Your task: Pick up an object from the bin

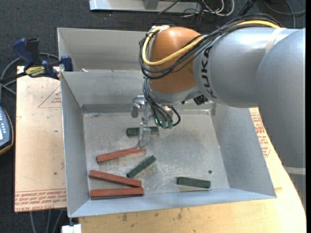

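Red-brown bar lying flat, right end just below pincer tip.

Silver arm, orange wrist cover, cables

Your gripper hangs mid-bin. Just behind it lies a short bar. A long bar runs left from its tip, and a slanted bar lies just in front. Farther front-left lie a second long bar and a third long bar. Front-right, well apart, is another short bar.
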`<state>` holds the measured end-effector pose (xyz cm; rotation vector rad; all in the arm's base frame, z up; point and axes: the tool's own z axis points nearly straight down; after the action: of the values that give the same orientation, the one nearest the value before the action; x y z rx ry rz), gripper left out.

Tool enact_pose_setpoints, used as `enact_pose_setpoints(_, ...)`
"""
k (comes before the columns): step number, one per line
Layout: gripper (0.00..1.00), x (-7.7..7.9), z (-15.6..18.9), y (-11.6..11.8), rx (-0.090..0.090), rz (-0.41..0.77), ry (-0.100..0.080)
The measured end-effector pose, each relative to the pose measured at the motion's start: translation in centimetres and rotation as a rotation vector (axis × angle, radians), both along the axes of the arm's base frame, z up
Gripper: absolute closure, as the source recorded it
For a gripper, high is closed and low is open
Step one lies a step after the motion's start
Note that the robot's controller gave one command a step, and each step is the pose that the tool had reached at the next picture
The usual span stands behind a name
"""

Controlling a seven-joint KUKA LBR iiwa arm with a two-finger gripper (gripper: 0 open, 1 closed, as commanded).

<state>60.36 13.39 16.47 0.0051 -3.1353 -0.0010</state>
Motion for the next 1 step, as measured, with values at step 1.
enact_pose_setpoints(1,0.00,4.81,-9.96,1.21,0.001,0.096,-0.005)
